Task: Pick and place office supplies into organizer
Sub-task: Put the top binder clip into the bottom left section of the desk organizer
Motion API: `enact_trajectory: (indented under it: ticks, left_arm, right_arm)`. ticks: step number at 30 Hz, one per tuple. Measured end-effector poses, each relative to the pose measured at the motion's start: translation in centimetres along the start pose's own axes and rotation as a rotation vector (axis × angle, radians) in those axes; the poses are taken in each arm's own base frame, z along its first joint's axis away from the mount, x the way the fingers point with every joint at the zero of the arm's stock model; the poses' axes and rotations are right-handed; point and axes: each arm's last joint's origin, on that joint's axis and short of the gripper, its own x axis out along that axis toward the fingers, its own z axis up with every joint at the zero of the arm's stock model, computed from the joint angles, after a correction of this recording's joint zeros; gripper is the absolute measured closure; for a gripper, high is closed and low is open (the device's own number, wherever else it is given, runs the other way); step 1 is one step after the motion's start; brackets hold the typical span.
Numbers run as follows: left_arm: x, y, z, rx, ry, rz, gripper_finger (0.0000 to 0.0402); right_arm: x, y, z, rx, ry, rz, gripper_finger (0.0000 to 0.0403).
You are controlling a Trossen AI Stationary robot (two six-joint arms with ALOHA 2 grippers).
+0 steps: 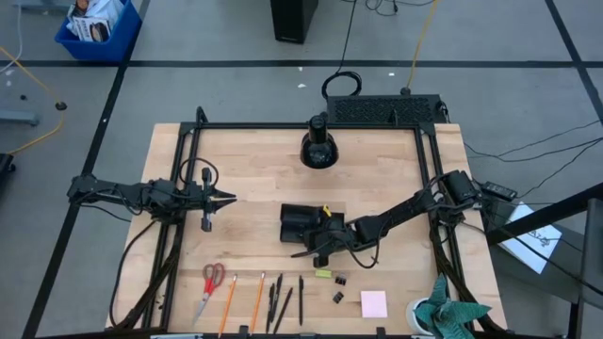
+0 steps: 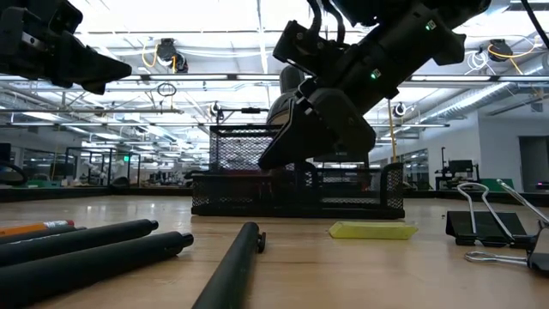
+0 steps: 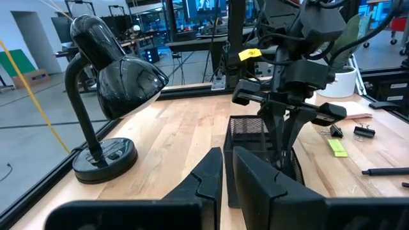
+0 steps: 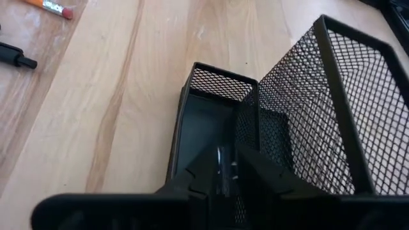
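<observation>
No legible brand, label or writing is found on any item; a yellow tag on the right arm's cabling is seen, but its marks cannot be read.

The organizer [image 1: 300, 224], black mesh, is placed near the table's centre. The right gripper [image 1: 320, 247] is poised at the organizer's near side, its fingers [image 4: 255, 172] over a low compartment; a thin glinting item is glimpsed between them, but whether it is gripped cannot be told; the jaws are slightly parted.

The left gripper [image 1: 229, 199] is held above bare wood, well apart from the organizer, with only a narrow slit seen between its fingers [image 3: 208, 179] and nothing in them.

Along the near edge are laid red-handled scissors [image 1: 212, 285], two orange pencils [image 1: 229, 303] and thin dark pens [image 1: 281, 299]. A small yellow piece [image 1: 323, 273], binder clips [image 1: 339, 281] and a pink sticky-note pad [image 1: 374, 303] lie near the right front.

A black desk lamp [image 1: 319, 146] stands at the far edge. Open wood is left between lamp and organizer and at the left half.
</observation>
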Motion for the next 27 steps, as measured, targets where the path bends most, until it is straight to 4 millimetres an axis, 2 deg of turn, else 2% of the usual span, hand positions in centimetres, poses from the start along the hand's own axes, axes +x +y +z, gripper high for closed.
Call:
enact_trajectory:
  ticks: [8,15,21,27]
  left_arm:
    - [0.0,0.0,0.0,0.000,0.000,0.000,0.0355]
    - [0.0,0.0,0.0,0.000,0.000,0.000,0.0355]
    - [0.0,0.0,0.0,0.000,0.000,0.000,0.0355]
    - [0.0,0.0,0.0,0.000,0.000,0.000,0.0355]
  right_arm:
    - [-1.0,-0.4,0.8,0.027,-0.031,0.007,0.0320]
    - [-3.0,-0.4,2.3,0.010,-0.101,0.030,0.0300]
    - [-6.9,1.3,3.6,0.005,-0.154,0.248,0.0296]
    - [-9.8,2.4,2.2,0.100,0.055,0.465,0.0287]
